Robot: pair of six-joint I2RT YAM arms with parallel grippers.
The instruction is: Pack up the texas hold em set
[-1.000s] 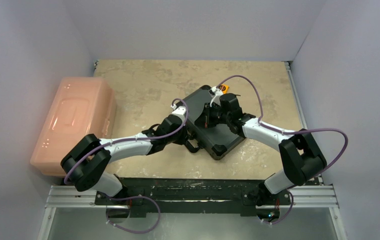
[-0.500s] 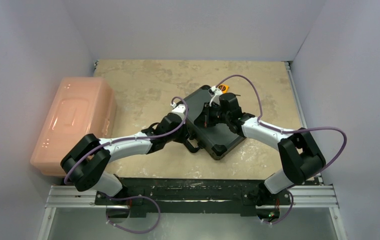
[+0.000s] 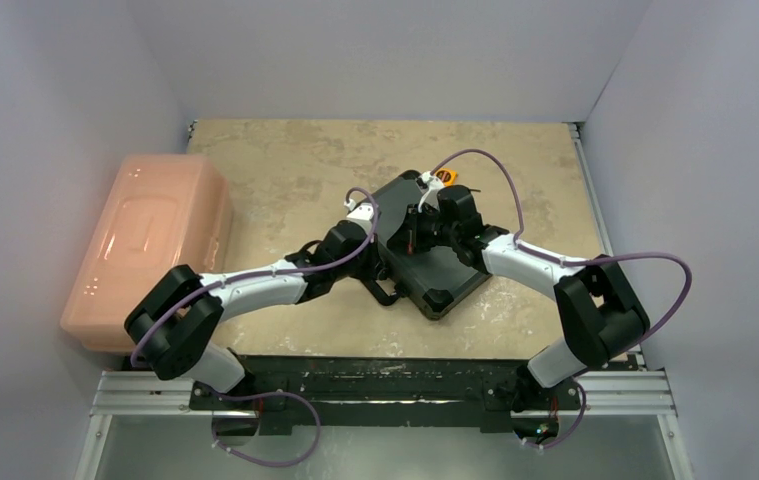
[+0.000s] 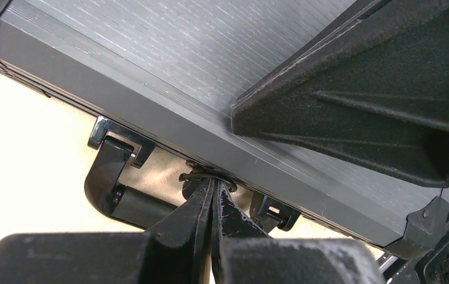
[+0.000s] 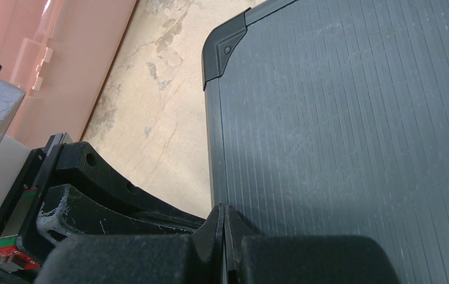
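Case [image 3: 443, 275] lies shut and flat on the table [image 3: 295, 170], right of the middle and turned at an angle, its handle [image 3: 383, 292] on the side facing the left arm. A pink bin [image 3: 145, 245] stands well apart at the table's left edge, and a small orange item [image 3: 445, 178] shows just behind the case's far corner.

Left gripper [image 3: 377, 252] is at the handle side of the case. In the left wrist view its jaws are pressed together, and the tips [image 4: 213, 184] meet a small black fitting [image 4: 198, 174] on the case's [image 4: 168, 65] edge, between the handle's [image 4: 106, 183] 2 brackets. Whether the tips pinch that fitting, I cannot tell.

Right gripper [image 3: 413, 235] is over the lid. In the right wrist view its jaws are together too, holding nothing, with the tips [image 5: 225, 212] down at the ribbed lid [image 5: 352, 118] just inside its edge, near the middle of the handle side. The bin [image 5: 62, 59] shows beyond.
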